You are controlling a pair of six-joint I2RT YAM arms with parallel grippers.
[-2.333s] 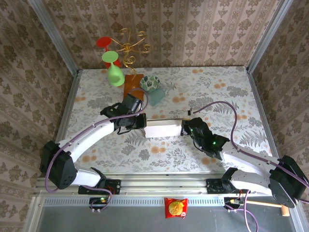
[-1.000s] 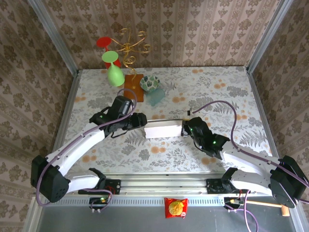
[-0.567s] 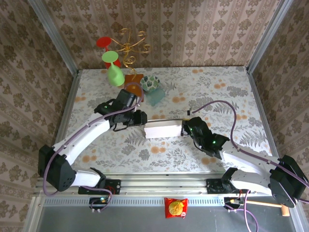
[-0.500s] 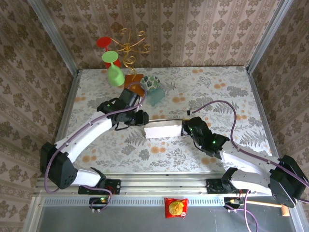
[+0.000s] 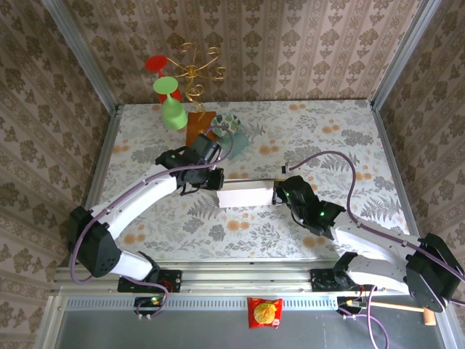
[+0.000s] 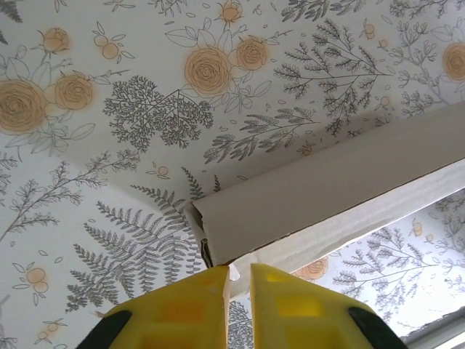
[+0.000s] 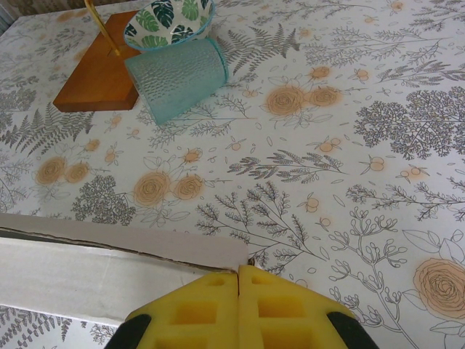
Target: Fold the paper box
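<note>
The paper box [image 5: 245, 195] is a pale, long, partly folded cardboard piece held up above the middle of the table. In the left wrist view its left end [image 6: 341, 182] rises just ahead of my left gripper [image 6: 240, 270], whose yellow fingers stand slightly apart with a small corner tab of the box in the gap. From above, the left gripper [image 5: 216, 180] sits at the box's left end. My right gripper [image 5: 278, 192] is at the right end. In the right wrist view its fingers [image 7: 239, 270] are pressed together on the edge of the box flap [image 7: 87, 269].
A teal cup [image 5: 235, 147] lies on its side behind the box, next to a leaf-patterned bowl [image 5: 226, 123] and a brown wooden board [image 5: 198, 131]. A gold stand [image 5: 190, 71] holds green and red glasses at the back left. Metal frame posts edge the table.
The left arm rose a little and turned slightly, its gripper staying at the box's left end. The right arm and the box stayed put.
</note>
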